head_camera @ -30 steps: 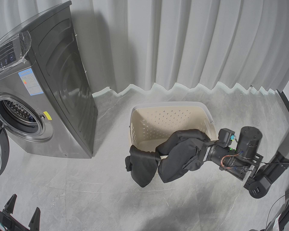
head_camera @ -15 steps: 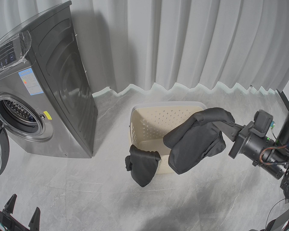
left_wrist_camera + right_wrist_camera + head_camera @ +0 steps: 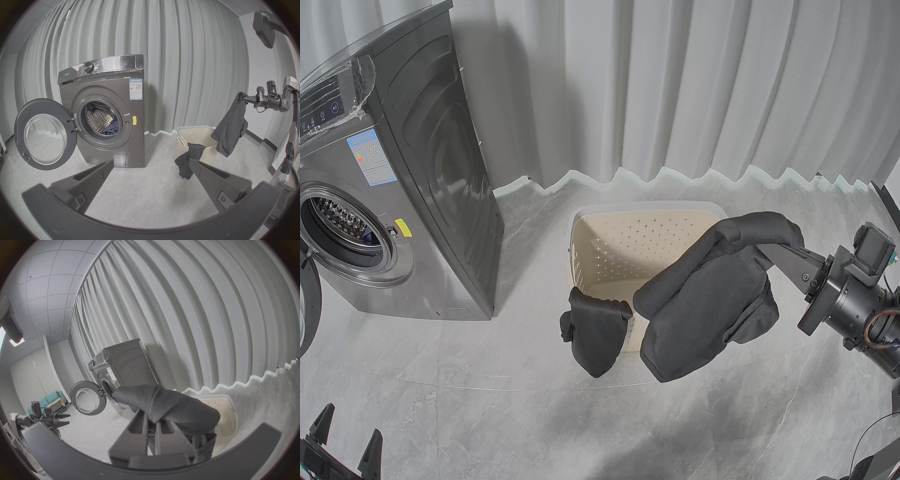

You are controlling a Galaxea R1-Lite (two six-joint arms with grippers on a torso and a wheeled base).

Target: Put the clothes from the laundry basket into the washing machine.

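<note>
The left gripper [image 3: 347, 437] is low at the robot's left side, its fingers spread and holding nothing. The right gripper [image 3: 151, 424] is closed on a dark garment [image 3: 706, 300], which hangs from it over the right side of the basket [image 3: 650, 215]. A second dark garment [image 3: 597, 334] is draped over the basket's near rim (half inside, half outside). Farther to the left is the washing machine [image 3: 425, 187], with its door [image 3: 45, 134] swung open. I think the carry should be made high, so that the hanging cloth clears the rim and the other garment. The release should come only deep inside the drum [image 3: 100, 120].
</note>
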